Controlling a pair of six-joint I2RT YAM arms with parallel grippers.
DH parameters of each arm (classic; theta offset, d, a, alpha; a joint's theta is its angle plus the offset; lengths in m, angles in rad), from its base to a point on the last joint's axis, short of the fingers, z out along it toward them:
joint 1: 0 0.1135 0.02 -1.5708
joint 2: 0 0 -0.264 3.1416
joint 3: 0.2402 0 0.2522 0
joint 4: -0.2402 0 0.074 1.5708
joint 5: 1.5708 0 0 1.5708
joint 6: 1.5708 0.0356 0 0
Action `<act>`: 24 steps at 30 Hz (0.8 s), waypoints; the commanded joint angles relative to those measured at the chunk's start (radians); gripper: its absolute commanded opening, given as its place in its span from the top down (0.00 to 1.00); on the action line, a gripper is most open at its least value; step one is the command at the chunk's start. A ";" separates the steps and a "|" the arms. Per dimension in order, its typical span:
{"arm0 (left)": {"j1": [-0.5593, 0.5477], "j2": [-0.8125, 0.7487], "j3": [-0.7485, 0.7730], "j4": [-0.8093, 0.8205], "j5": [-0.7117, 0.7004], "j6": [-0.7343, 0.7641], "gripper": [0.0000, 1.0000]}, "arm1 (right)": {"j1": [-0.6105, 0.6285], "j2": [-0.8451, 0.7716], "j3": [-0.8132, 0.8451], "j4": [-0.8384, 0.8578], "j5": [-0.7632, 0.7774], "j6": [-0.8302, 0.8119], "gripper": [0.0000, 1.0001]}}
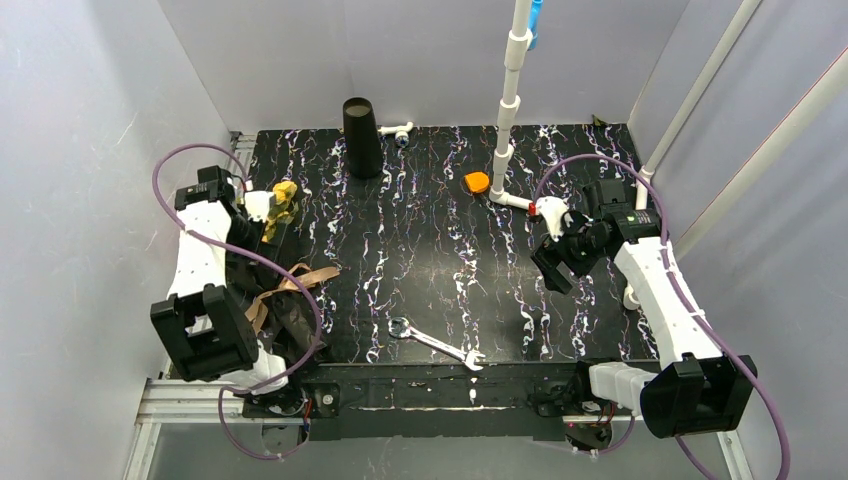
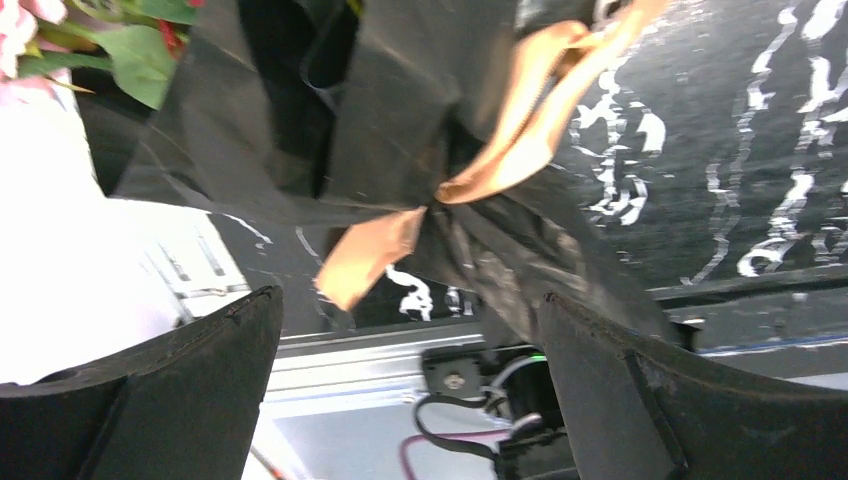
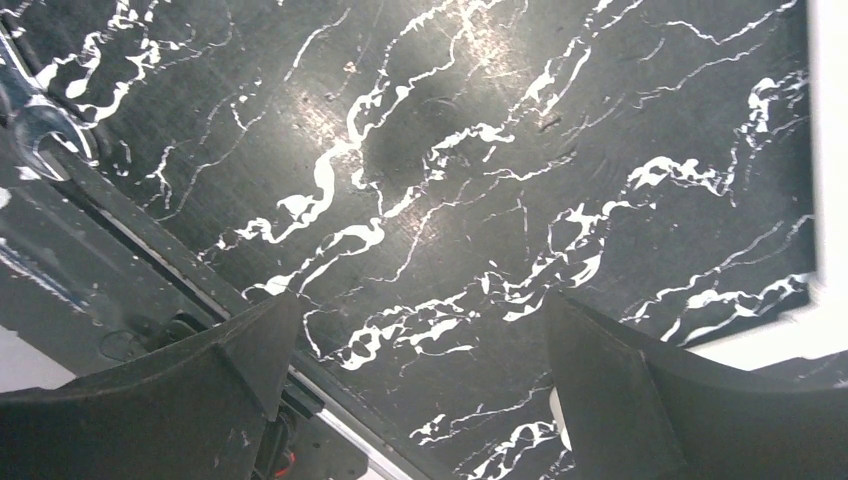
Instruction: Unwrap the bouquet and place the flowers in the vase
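Black, white-veined tabletop (image 1: 430, 250) inside grey walls. I am seeing the bouquet (image 1: 288, 310) lying at lower left of the overhead frame, partly under the left arm, black paper on and tan ribbon (image 2: 520, 120) tied. The left gripper (image 2: 408, 300) is hovering by the knot, jaws spread, gripping nothing. The right gripper (image 3: 420, 300) is hanging spread over bare tabletop at centre right. The black vase (image 1: 361, 137) is standing upright at upper centre-left, well apart from the bouquet. A wrench (image 1: 435, 343) is lying near the bottom edge.
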 commanded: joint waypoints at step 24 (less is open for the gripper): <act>-0.325 0.156 -0.139 0.214 0.302 -0.260 0.25 | 0.011 0.054 0.049 -0.001 -0.191 0.046 0.00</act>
